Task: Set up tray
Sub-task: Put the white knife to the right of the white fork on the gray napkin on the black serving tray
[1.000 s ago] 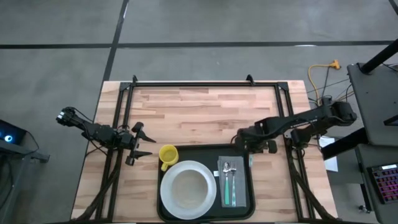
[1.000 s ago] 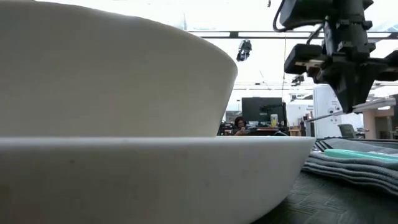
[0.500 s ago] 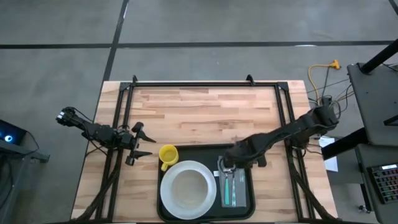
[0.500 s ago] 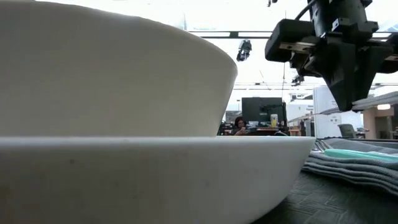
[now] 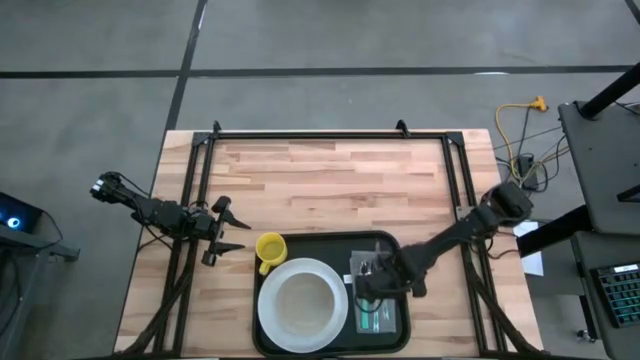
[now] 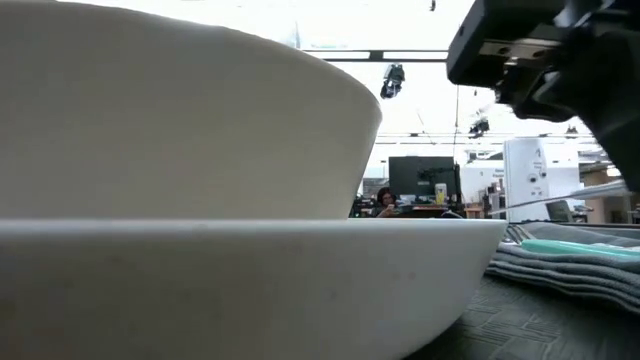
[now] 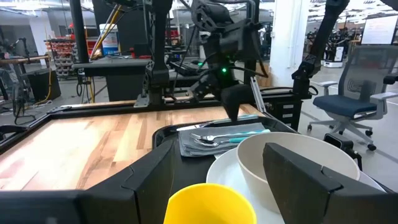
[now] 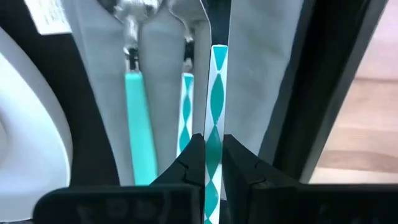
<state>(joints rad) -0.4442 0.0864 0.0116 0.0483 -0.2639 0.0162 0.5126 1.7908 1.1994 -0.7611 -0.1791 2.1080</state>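
Observation:
The black tray lies at the table's near edge. On it stand a white plate with a white bowl in it, and a grey napkin with two teal-handled utensils lying on it. A yellow cup stands by the tray's far left corner. My right gripper hovers over the napkin, shut on a third utensil with a teal-and-white patterned handle. My left gripper waits open and level at the table's left, just left of the cup. My right gripper pinches the utensil's patterned handle between its two fingers, which point steeply down and lie across it. The utensil runs alongside the two on the napkin. Its thin metal end shows about level, clear above the napkin.
Bare wooden tabletop stretches from the tray to the far edge. Black frame rails run along the far edge and down both sides of the table. The low view is mostly filled by the plate and bowl.
My right gripper has carried the patterned utensil from the tray's far right corner toward the table's near edge and a little leftward, and it now hangs over the napkin. It has stayed shut on the handle. Nothing on the tray has shifted.

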